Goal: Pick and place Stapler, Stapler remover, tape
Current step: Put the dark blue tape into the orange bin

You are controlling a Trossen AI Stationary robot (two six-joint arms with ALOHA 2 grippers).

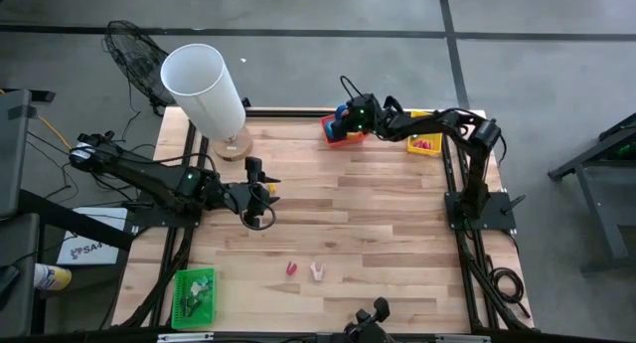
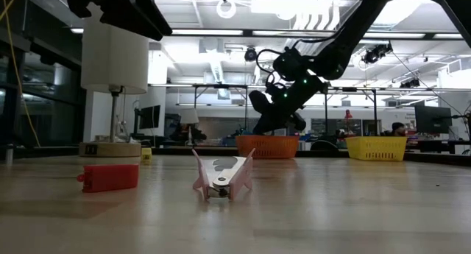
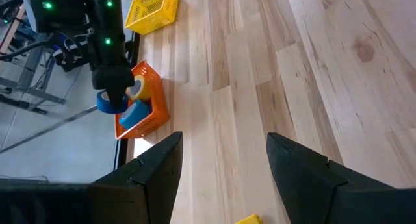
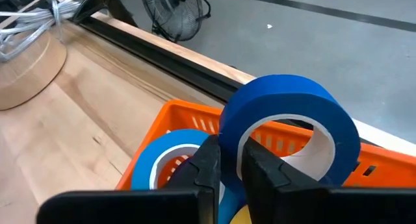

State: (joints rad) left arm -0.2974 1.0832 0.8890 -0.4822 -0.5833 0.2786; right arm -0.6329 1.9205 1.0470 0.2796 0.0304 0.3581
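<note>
My right gripper [image 1: 350, 119] is at the table's far edge, over the orange basket [image 1: 341, 131], shut on a blue tape roll [image 4: 289, 123]. A second blue tape roll [image 4: 162, 160] lies in that basket. A red stapler [image 2: 109, 176] and a pale pink stapler remover [image 2: 223, 177] lie on the wood near the front edge; in the high view the stapler [image 1: 290, 269] is left of the remover [image 1: 317, 272]. My left gripper [image 3: 224, 159] hangs open over the table's left half, holding nothing. My right gripper pinches the blue roll's wall [image 4: 231, 143], one finger inside the ring and one outside. The fingers [image 4: 207, 164] slant down from the table's right side. The roll stands on edge over the orange basket [image 4: 195, 120]; its lower part is hidden behind the fingers.
A yellow basket [image 1: 425, 142] stands right of the orange one at the far edge. A white-shaded lamp [image 1: 204, 89] on a wooden base stands at the far left. A green basket [image 1: 194, 295] sits at the near left corner. Bare wood lies in the middle.
</note>
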